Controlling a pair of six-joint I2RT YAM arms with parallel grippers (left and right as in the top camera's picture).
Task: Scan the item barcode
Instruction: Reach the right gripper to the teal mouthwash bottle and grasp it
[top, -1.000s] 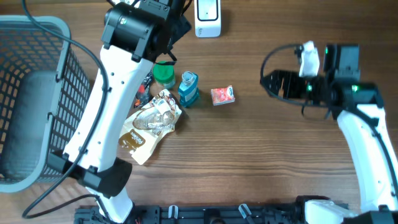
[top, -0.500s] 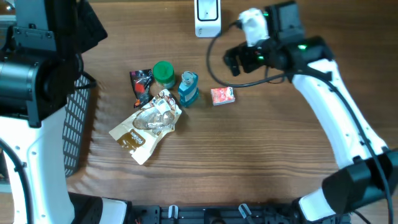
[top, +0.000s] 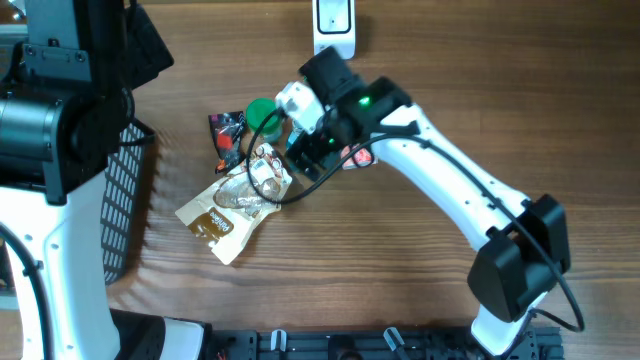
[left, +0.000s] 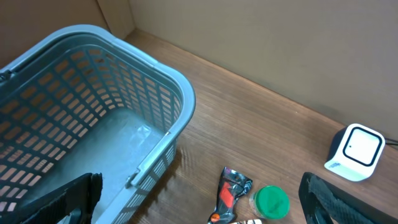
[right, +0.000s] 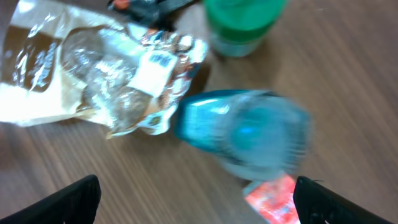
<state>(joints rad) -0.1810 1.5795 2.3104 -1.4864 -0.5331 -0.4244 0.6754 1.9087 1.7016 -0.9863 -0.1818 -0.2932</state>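
Judging by how things lie, the scan has not begun: every item rests on the bench and none has been carried to the reader, so picking up, presenting the barcode and setting down are all left to do.

The basket (left: 143, 93) by the left edge looks empty as far as the left wrist view shows. The crumpled foil bag (top: 232, 205) lies flat in the middle of the bench, left of centre. The white scanner (top: 333, 25) stands at the far edge, well apart from the cluster. The blue bottle (right: 249, 134), which I take to be the item chosen, stands between the bag and the scanner. It touches or nearly touches the bag's torn end, with the green-capped jar (top: 260, 112) just beside it toward the far edge. A small red packet (right: 273, 199) lies just beside the bottle on the other side, and a black-and-red sachet (top: 224, 135) sits left of the jar.

The right claw (right: 196, 186) hangs over the bottle with its jaws spread wide. It grasps nothing and touches nothing, and in the right wrist view the bottle sits off-centre between the fingers. The left claw (left: 199, 199) is likewise released and empty, raised above the bench beside the basket.
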